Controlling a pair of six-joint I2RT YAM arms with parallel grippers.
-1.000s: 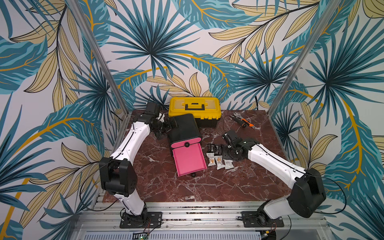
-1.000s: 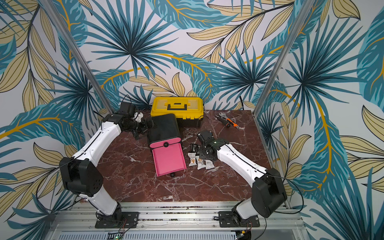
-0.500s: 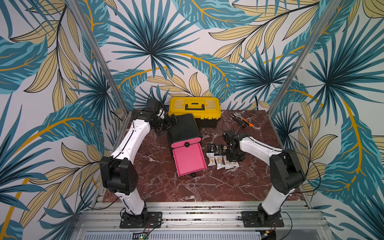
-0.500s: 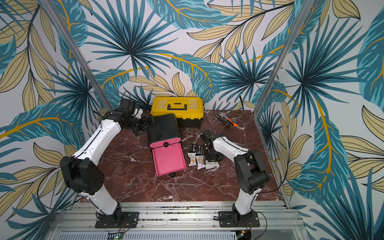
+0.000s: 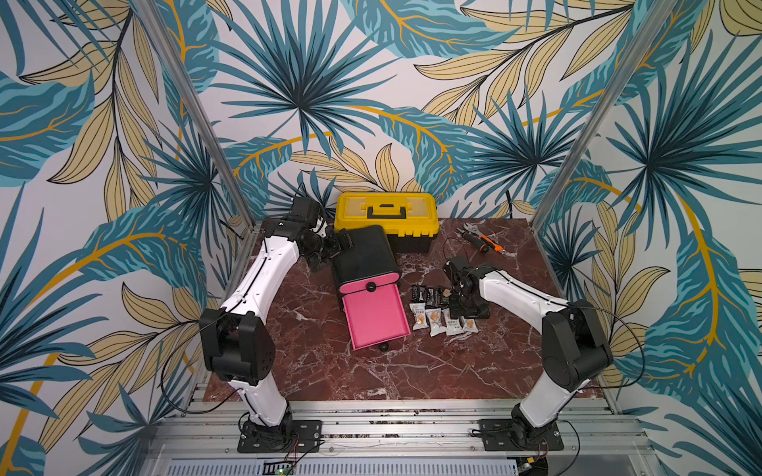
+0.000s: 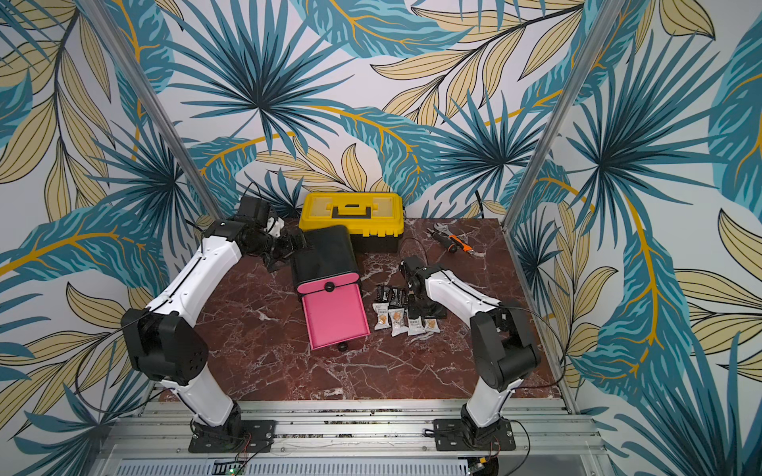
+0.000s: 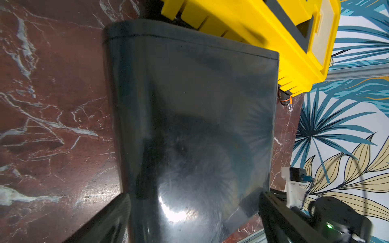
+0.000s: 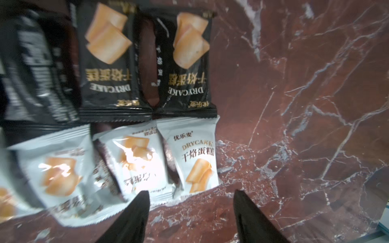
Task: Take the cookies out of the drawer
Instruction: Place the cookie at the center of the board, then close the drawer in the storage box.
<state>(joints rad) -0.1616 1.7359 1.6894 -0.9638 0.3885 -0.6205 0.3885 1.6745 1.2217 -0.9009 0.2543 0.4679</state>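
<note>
While the right gripper (image 8: 191, 192) hangs released and empty just over the cookies (image 5: 435, 320), laid in rows on the table (image 5: 453, 371), the drawer (image 5: 373, 317) is seen bare to its left; whether the left gripper (image 5: 337, 246) clamps the cabinet (image 5: 363, 255) cannot be told.

In both top views we overlooked the whole table (image 5: 412, 371) from the front; our wrist cameras hung close over cabinet (image 7: 189, 126) and cookies (image 8: 105, 63).
</note>
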